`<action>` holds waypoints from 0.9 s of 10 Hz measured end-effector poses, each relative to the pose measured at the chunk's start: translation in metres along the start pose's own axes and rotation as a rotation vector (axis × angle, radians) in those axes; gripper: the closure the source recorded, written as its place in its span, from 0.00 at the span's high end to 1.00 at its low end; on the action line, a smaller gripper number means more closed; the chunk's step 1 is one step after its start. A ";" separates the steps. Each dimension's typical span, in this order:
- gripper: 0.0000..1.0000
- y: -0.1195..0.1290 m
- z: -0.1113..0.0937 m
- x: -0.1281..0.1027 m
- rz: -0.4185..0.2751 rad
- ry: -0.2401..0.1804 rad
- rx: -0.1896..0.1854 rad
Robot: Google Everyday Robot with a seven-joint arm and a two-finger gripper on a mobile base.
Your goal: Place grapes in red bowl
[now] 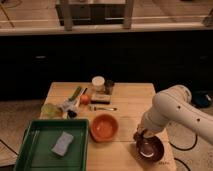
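The white arm reaches in from the right edge of the frame and bends down toward the lower right corner of the wooden table. Its gripper hangs right at the upper left rim of the maroon-brown bowl, over or just inside it; whether it has hold of anything I cannot tell. The grapes do not show anywhere on the tabletop; they may be hidden at the gripper, but that cannot be made out.

The red bowl sits a little left of the dark one, near the lower middle of the frame, its inside plain. A green tray fills the lower left, with a pale blue sponge lying in it. Toward the upper middle of the table stand a white-lidded jar and a dark cup just beside it. A round orange fruit rests left of them.
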 end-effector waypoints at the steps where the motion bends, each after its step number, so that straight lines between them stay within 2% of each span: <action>1: 0.04 0.007 0.000 0.005 -0.007 -0.003 0.000; 3: 0.04 0.019 0.000 0.008 -0.013 -0.015 -0.006; 7: 0.04 0.010 0.004 0.002 -0.024 -0.021 -0.002; 9: 0.04 0.020 0.002 0.008 -0.034 -0.023 -0.008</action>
